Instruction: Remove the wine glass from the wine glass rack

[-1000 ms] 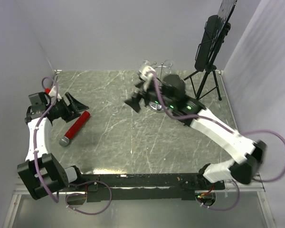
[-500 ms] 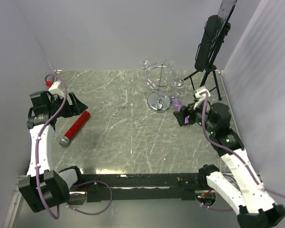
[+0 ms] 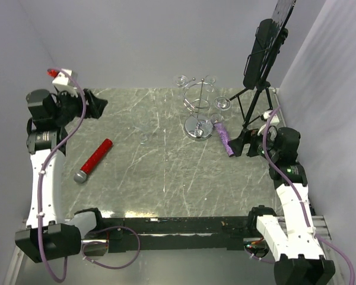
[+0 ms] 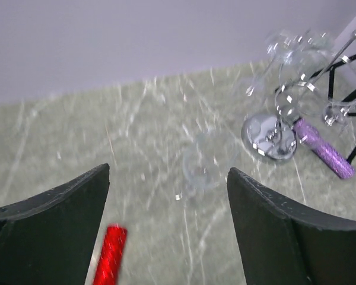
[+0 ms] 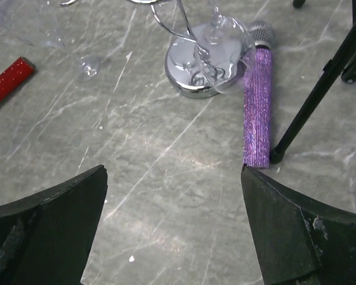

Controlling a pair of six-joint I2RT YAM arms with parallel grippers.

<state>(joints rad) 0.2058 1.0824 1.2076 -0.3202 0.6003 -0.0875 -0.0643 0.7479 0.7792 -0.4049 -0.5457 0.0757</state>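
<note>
The chrome wine glass rack stands at the back of the table, right of centre, with clear wine glasses hanging from its loops. It also shows in the left wrist view and the right wrist view. One clear wine glass stands on the table left of the rack, faint in the left wrist view and the right wrist view. My left gripper is open and empty, raised at the far left. My right gripper is open and empty, right of the rack.
A purple microphone lies right of the rack's base. A red microphone lies at the left. A tall black tripod stand stands at the back right, its legs close to my right gripper.
My right arm has swung from beside the rack back to the right side of the table. My left arm has risen and drawn back toward the far left corner.
</note>
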